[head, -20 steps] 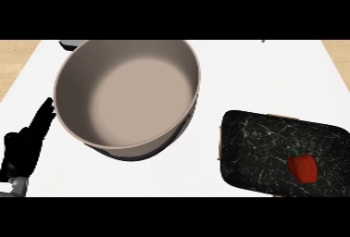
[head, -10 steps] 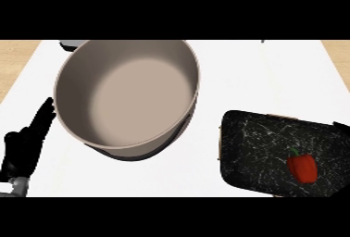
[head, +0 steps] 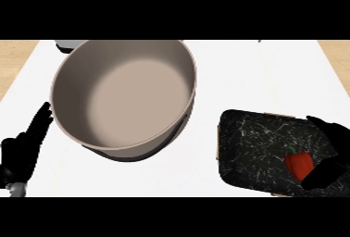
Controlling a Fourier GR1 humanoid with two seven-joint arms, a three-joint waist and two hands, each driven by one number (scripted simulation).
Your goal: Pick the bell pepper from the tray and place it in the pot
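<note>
You have the small red bell pepper [head: 298, 165], glossy with a green stem, lying on the right part of the black, white-veined marbled tray [head: 253, 148], well apart from the wide, smooth beige pot [head: 123, 97] with its dark base on the white counter [head: 266, 74], which has a wood-toned surface showing beyond it on either side. Since half a second ago your right hand [head: 333, 159] has come in from the right edge, its fingers and thumb spread apart on either side of the pepper without closing on it. Your left hand [head: 24, 150] rests at the lower left as before, fingers straight and pressed together, pointing up beside the pot.
</note>
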